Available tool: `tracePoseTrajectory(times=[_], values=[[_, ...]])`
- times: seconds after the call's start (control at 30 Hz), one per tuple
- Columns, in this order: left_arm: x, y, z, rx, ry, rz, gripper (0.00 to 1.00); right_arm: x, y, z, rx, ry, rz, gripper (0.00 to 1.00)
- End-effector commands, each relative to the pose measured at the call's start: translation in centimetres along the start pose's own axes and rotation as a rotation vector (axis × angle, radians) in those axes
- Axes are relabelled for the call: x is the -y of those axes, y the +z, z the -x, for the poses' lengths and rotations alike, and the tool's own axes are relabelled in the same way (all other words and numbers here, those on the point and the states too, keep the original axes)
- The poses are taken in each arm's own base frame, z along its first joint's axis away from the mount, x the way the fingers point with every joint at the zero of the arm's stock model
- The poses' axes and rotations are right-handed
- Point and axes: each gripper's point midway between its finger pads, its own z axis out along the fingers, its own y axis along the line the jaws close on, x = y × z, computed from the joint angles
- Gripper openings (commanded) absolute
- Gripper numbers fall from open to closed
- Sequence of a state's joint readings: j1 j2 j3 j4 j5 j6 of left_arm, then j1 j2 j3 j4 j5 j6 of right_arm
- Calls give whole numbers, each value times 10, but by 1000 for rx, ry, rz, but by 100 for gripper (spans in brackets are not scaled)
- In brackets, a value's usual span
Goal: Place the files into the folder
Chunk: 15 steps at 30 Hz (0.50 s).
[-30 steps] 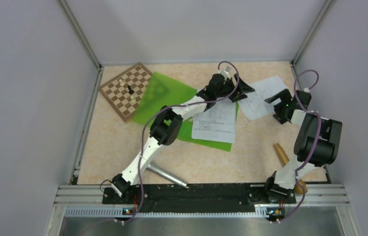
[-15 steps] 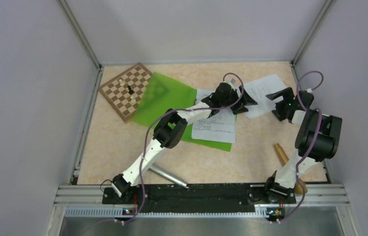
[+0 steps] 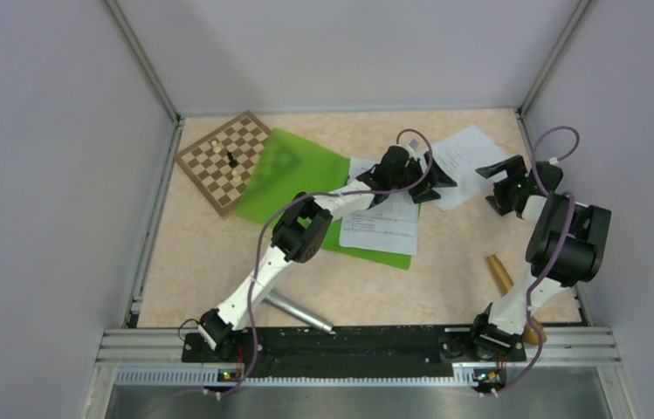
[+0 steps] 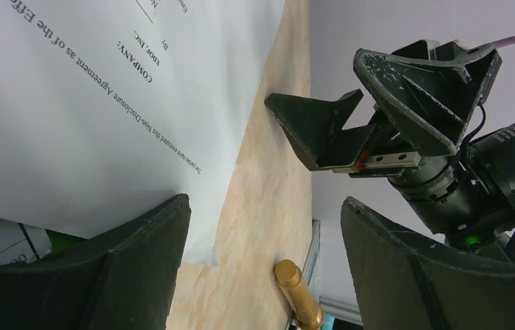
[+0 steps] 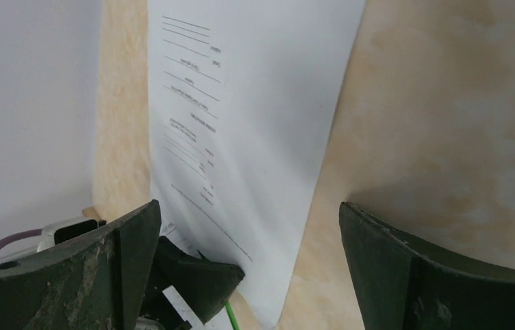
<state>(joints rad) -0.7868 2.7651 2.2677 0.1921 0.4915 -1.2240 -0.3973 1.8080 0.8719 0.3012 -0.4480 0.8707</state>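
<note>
The green folder [image 3: 292, 170] lies open at the middle back. One white sheet [image 3: 384, 223] lies on its right half. A second sheet [image 3: 467, 155] lies on the table at the back right and also shows in the left wrist view [image 4: 103, 96] and the right wrist view [image 5: 254, 117]. My left gripper [image 3: 435, 181] is open and empty at that sheet's left edge, with one finger [image 4: 137, 254] over the paper. My right gripper [image 3: 499, 179] is open and empty just right of the sheet, facing the left gripper.
A brown chessboard [image 3: 218, 161] with a few pieces sits at the back left, touching the folder. A metal cylinder [image 3: 299, 312] lies near the left arm's base. A brass-coloured cylinder [image 3: 501, 274] lies at the right front. Enclosure walls stand close on the left, back and right.
My left gripper has come slightly nearer at the loose sheet's left edge. My right gripper has drawn back slightly to the right. The loose sheet has shifted a little.
</note>
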Motion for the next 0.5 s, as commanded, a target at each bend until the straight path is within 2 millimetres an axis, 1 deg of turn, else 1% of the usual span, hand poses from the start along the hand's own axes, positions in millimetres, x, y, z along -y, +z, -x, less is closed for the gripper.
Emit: tracePoseTrajectory(times=[0.0,0.13,0.2,0.27,0.33,0.4,0.47], values=[[7,-4,-15,-61,6,-16,86,30,-30,21,80,-29,-161,99],[9,-8,-26,-105,5,-1,88,60,-58,19,134,0,-262,99],[8,-12,-33,-131,0,8,88,68,-69,17,152,12,-282,99],[8,-15,-41,-151,5,13,88,72,-77,15,165,18,-288,99],[9,-18,-48,-168,16,20,88,74,-81,13,167,18,-290,99],[12,-21,-57,-197,22,16,88,73,-81,10,154,19,-277,99],[19,-26,-62,-216,34,0,88,69,-78,7,133,24,-247,99]])
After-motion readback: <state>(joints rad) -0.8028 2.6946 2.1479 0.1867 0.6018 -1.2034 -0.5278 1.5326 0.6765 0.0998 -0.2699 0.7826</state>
